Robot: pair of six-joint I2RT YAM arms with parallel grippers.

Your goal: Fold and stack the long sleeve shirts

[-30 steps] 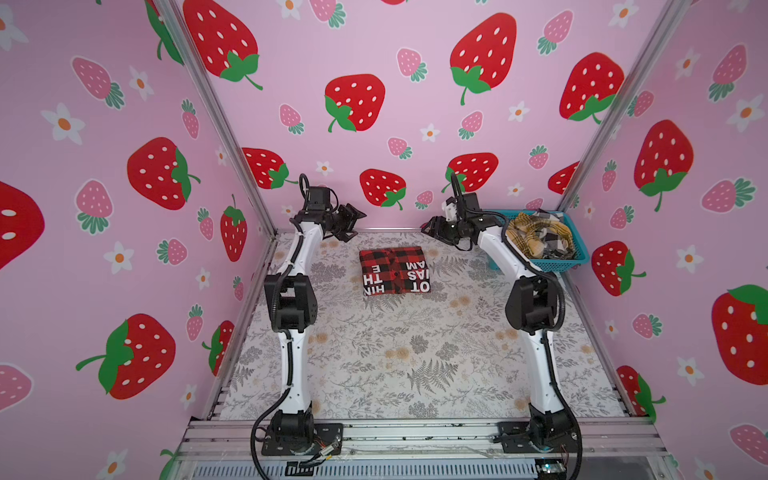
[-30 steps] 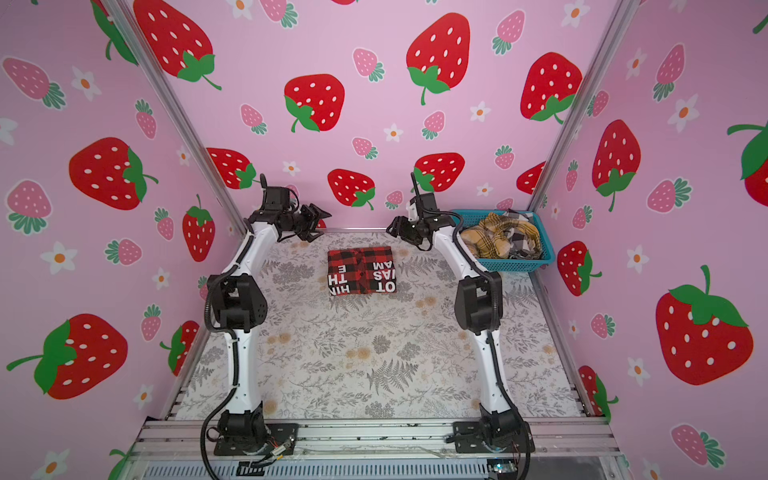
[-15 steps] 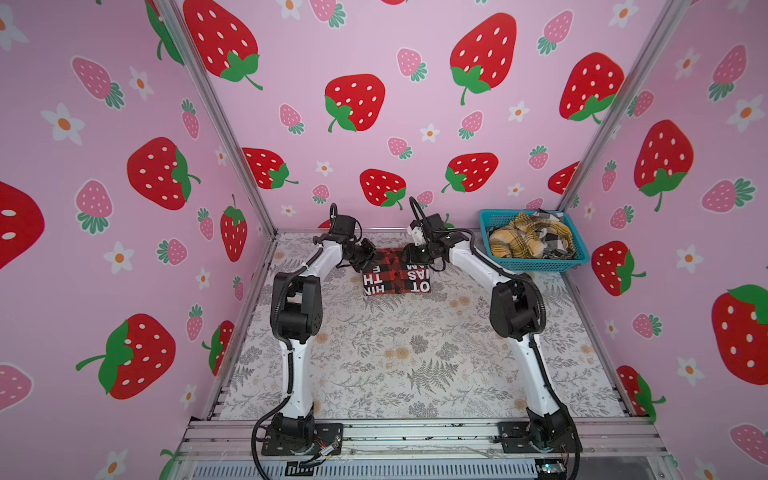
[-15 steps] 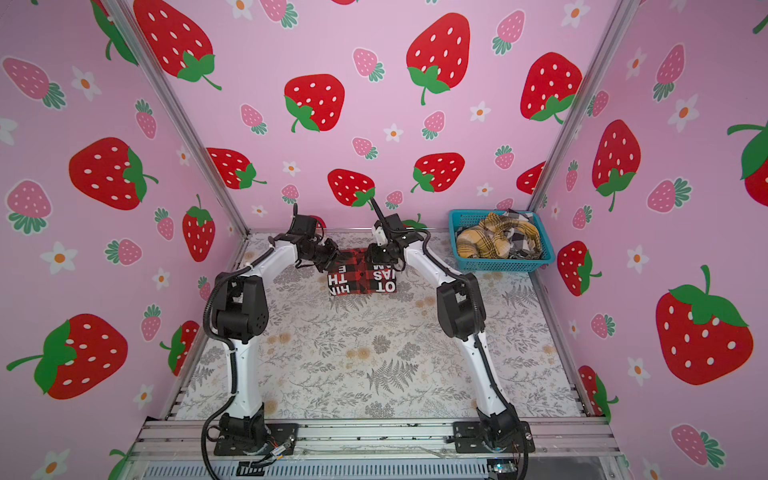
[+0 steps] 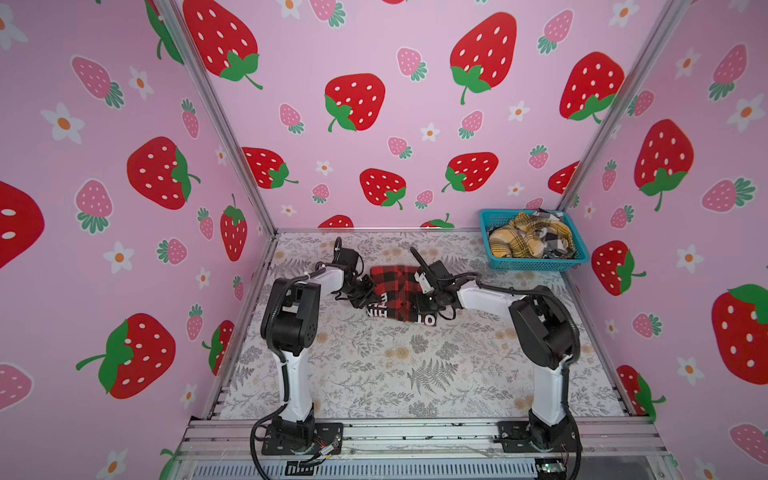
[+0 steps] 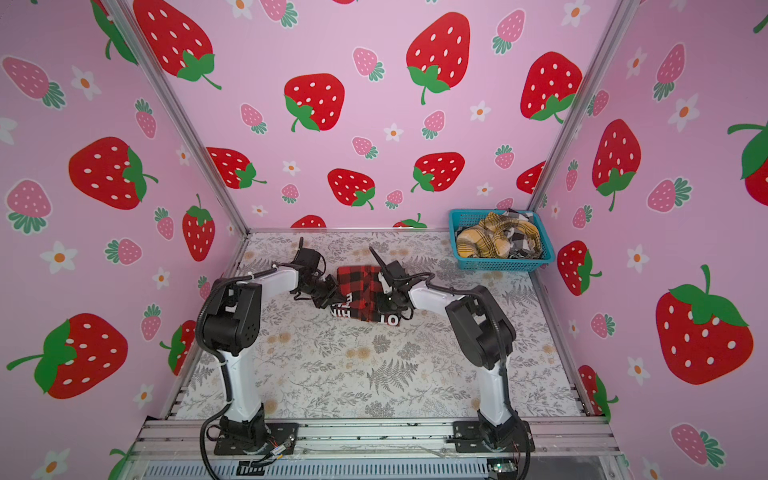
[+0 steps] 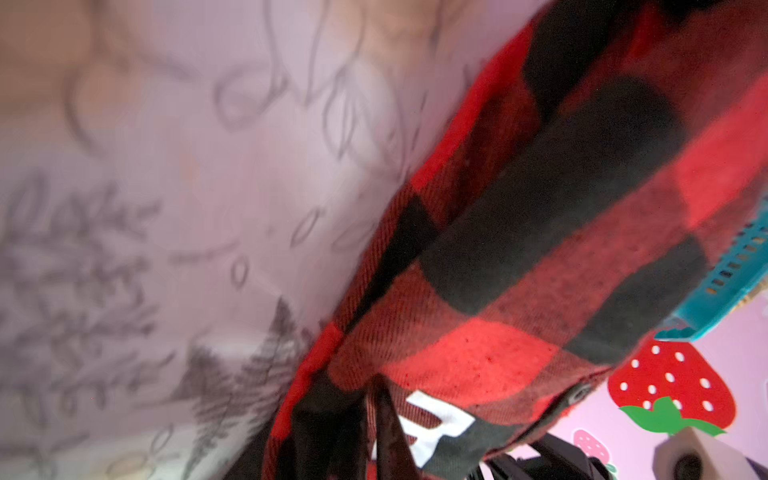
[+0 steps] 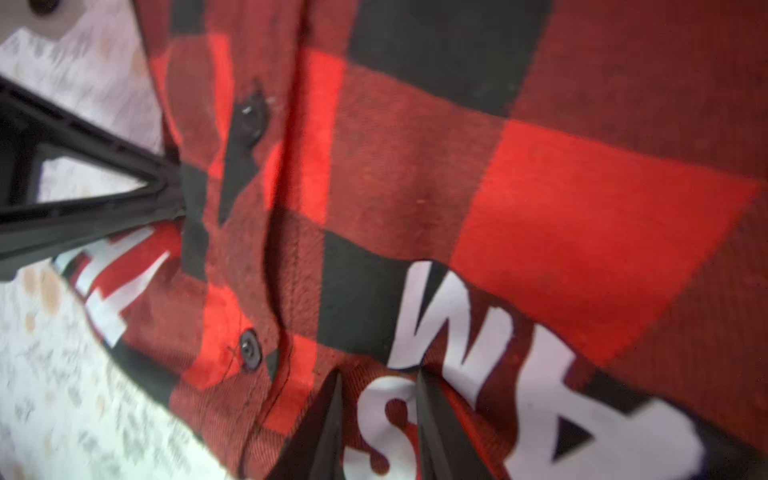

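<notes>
1. The folded red-and-black shirt [image 5: 395, 291] lies on the floral table [image 5: 374, 374], back middle, with white block letters along its near edge.
2. The left gripper [image 5: 362, 298] is at the shirt's left edge. In its wrist view a dark finger [image 7: 388, 432] sits under lifted fabric, jaws narrow, pinching cloth.
3. The right gripper [image 5: 424, 305] is down on the shirt's right part, its fingers [image 8: 328, 424] part open and astride a ridge of lettered fabric.
4. The blue basket [image 5: 536, 264] in the back right corner holds plaid garments [image 5: 523, 241], well apart from the shirt.

Left arm [image 5: 297, 386] and right arm [image 5: 548, 390] are showing white link shells and black joint housings; black cables [image 5: 252, 440] trailing off black base plates [image 5: 334, 432]; fingers [image 8: 83, 137] black with triangular cut-outs.
</notes>
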